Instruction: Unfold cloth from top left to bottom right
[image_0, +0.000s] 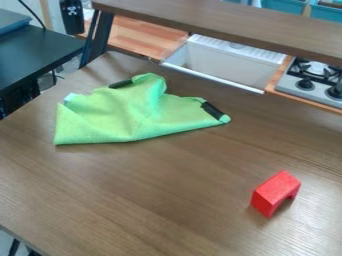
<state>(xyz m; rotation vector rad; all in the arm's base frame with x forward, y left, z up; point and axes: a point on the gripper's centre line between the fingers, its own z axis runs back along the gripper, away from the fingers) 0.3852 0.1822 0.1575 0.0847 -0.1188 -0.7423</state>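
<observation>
Camera view: green cloth (127, 117) lies on the brown wood table (167, 200), in the upper-left part of the view, bunched and partly folded over itself; its long lower edge runs from a corner at the view's left to a rounded tip at the right, climbing slightly on the way; top side is uneven, with a raised fold near the middle and a rounded lobe above it. One black strip (120, 84) sits on the upper edge, left of that lobe; another black strip (212, 110) lies by the right tip, slanted; small white tag (69, 97) at the left edge. Can't tell from here whether the pincer is spread, pressed together or pinching anything.

Red arch block (275, 192) is on the same table, lower right in the view, well apart from the cloth; its cutout faces the lower right.

Past the far edge: light wood counter (143, 35), pale sink (230, 62) beside it, then a stove (314, 80) with black burner grates and dark knobs at the view's right; a brown shelf (220, 25) crosses above them at a slant; teal bins (287, 5) behind; a dark desk (40, 57) stands at the left.
</observation>
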